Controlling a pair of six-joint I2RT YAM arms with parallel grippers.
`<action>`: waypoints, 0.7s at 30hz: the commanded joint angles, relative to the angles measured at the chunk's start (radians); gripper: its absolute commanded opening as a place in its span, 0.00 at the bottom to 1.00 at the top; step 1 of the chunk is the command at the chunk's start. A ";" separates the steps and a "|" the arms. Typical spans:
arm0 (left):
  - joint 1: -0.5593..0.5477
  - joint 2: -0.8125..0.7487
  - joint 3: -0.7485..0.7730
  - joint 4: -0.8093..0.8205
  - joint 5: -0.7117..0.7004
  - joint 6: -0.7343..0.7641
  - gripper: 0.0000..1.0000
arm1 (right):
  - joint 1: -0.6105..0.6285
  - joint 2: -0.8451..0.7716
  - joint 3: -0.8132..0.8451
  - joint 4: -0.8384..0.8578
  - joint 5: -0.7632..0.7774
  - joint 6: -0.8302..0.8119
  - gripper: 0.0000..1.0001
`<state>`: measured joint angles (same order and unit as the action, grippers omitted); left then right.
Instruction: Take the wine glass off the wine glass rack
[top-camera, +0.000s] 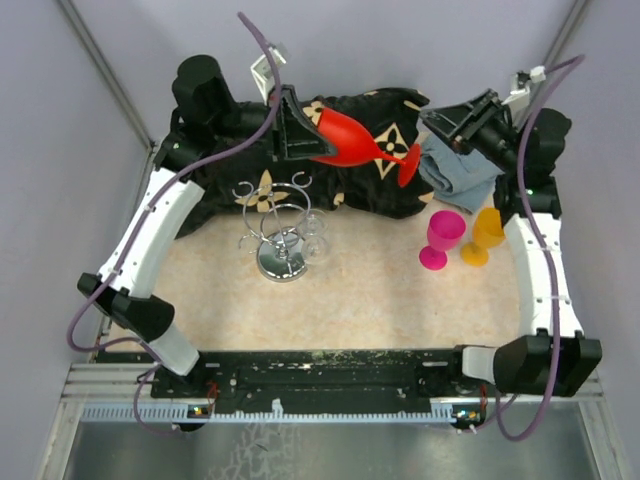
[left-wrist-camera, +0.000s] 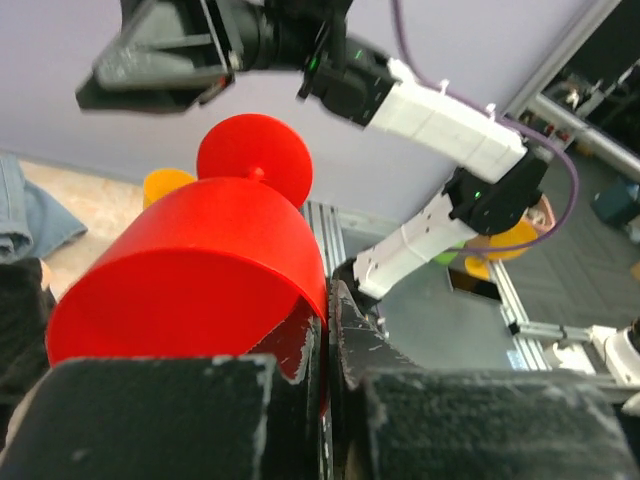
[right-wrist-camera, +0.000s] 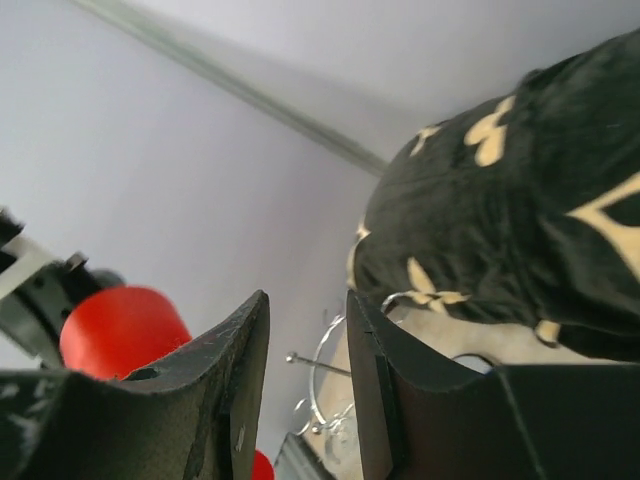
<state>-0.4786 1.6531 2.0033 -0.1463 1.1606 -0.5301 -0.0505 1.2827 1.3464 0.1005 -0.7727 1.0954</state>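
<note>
My left gripper (top-camera: 316, 136) is shut on the rim of a red wine glass (top-camera: 350, 140) and holds it sideways in the air over the black patterned cloth. The glass's foot (top-camera: 410, 165) points right. In the left wrist view the jaws (left-wrist-camera: 328, 310) pinch the red bowl's wall (left-wrist-camera: 190, 270). The chrome wine glass rack (top-camera: 283, 262) stands in front of the cloth, below the left gripper. A clear glass (top-camera: 315, 235) seems to hang on its right side. My right gripper (top-camera: 433, 118) is open and empty at the back right, and its wrist view shows the rack's wires (right-wrist-camera: 325, 370) between the fingers.
A black cloth with tan patterns (top-camera: 360, 190) lies across the back of the table. A folded blue cloth (top-camera: 455, 170) lies under the right gripper. A pink glass (top-camera: 440, 238) and an orange glass (top-camera: 485, 235) stand upright at the right.
</note>
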 joint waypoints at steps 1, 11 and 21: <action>-0.077 0.032 0.081 -0.414 -0.082 0.389 0.00 | -0.047 -0.095 0.128 -0.407 0.171 -0.302 0.36; -0.299 0.155 0.151 -0.706 -0.414 0.722 0.00 | -0.049 -0.198 0.211 -0.821 0.633 -0.546 0.35; -0.404 0.384 0.406 -0.872 -0.578 0.900 0.00 | -0.049 -0.250 0.253 -0.936 0.791 -0.620 0.35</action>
<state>-0.8322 2.0159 2.3608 -0.9344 0.6674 0.2527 -0.0967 1.0740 1.5410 -0.7952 -0.0746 0.5323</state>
